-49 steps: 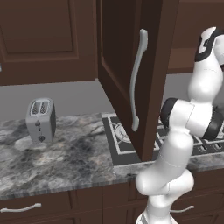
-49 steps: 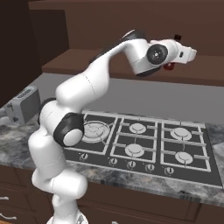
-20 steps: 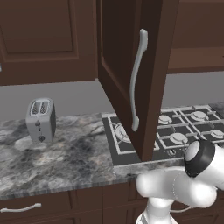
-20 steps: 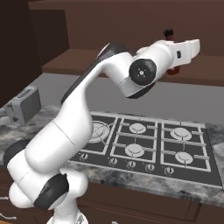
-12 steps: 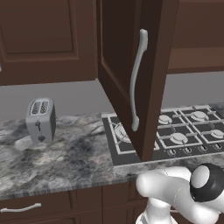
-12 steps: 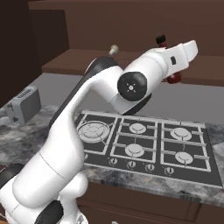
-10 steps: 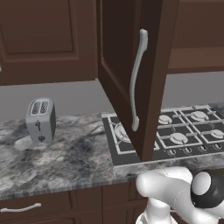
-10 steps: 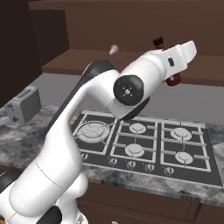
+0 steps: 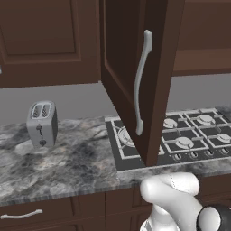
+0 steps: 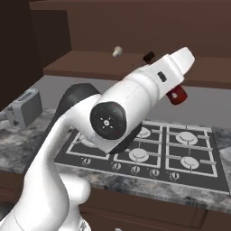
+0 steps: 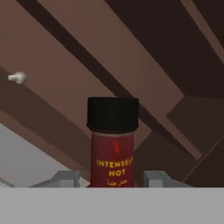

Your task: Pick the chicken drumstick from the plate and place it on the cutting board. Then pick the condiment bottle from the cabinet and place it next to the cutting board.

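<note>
The condiment bottle (image 11: pixel 113 153), red with a black cap and "INTENSELY HOT" on its label, stands between my grey fingertips (image 11: pixel 65 178) in the hand view. My gripper (image 11: pixel 113 177) is shut on it. From the right base view the gripper (image 10: pixel 163 76) holds the bottle tilted in front of the cabinet shelf (image 10: pixel 90 63). The black cap (image 10: pixel 148 57) pokes out up-left and the red base (image 10: pixel 177 94) down-right. The cabinet door (image 9: pixel 135 76) hangs open with its curved silver handle. A burner (image 9: pixel 122 135) peeks out left of the door's lower edge, on the stove.
A small pale object (image 10: pixel 117 50) lies on the shelf left of the bottle. The gas stove (image 10: pixel 189 149) sits below the hand. A silver toaster (image 9: pixel 42 122) stands on the marble counter (image 9: pixel 67 162) to the left. The open door juts out over the stove's left side.
The hand has carried the bottle off the shelf, down and slightly left, tipping it further over. The arm's elbow has swung low and close to the right camera.
</note>
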Controlling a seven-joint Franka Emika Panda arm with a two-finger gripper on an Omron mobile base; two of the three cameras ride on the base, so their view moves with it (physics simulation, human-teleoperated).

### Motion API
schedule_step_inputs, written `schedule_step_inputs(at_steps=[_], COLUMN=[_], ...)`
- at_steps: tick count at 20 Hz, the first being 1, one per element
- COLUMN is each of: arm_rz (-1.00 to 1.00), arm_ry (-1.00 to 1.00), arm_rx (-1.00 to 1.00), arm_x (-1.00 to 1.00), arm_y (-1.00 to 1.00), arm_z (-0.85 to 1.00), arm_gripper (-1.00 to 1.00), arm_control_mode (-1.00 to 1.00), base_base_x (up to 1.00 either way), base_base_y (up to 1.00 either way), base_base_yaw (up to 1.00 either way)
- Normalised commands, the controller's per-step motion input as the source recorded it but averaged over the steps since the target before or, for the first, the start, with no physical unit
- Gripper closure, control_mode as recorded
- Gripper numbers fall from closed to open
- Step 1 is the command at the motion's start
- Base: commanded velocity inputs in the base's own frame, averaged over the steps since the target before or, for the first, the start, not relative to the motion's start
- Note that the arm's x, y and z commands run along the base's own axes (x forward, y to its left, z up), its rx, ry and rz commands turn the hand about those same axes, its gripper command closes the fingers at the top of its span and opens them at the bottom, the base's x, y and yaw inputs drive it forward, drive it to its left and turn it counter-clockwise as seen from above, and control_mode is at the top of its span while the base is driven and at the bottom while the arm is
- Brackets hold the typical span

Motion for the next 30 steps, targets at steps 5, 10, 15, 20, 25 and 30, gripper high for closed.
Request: schedule_step_inputs(at_steps=[5,10,15,20,25,30], arm_rz=[0.07,0.11,0.1,0.09,0.07,0.03], arm_ry=[0.06,0.14,0.19,0.17,0.06,0.0], arm_rx=[0.04,0.26,0.33,0.33,0.26,0.18], arm_x=[-0.76,-0.58,-0.52,-0.34,-0.02,0.0], arm_y=[0.49,0.62,0.59,0.39,0.03,0.0], arm_z=[-0.52,-0.78,-0.57,-0.25,-0.01,-0.16], arm_gripper=[1.0,1.0,1.0,1.0,1.0,1.0], arm_control_mode=[-1.0,-1.0,-1.0,-1.0,-1.0,-1.0], base_base_x=[0.0,0.0,0.0,0.0,0.0,0.0], base_base_y=[0.0,0.0,0.0,0.0,0.0,0.0], base_base_yaw=[0.0,0.0,0.0,0.0,0.0,0.0])
